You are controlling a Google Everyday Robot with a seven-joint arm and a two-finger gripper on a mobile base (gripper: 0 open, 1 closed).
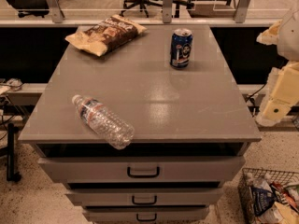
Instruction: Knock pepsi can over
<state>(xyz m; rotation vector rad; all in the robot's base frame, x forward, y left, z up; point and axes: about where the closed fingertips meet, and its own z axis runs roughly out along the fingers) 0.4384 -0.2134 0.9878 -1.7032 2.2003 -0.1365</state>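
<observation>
the can stands up straight near the back edge of the counter, right of the middle. it is not knocked over yet. nothing sits close to it, so i think it has room to fall. my gripper hangs out past the right edge of the counter, well apart from the can. i cannot tell if it is clenched or let go. from out here i could come in from the right and push the can near its top. the bottle lies on its side by the front left corner. the bag lies flat at the back left corner. both are far from the can, so i should not bump them.
</observation>
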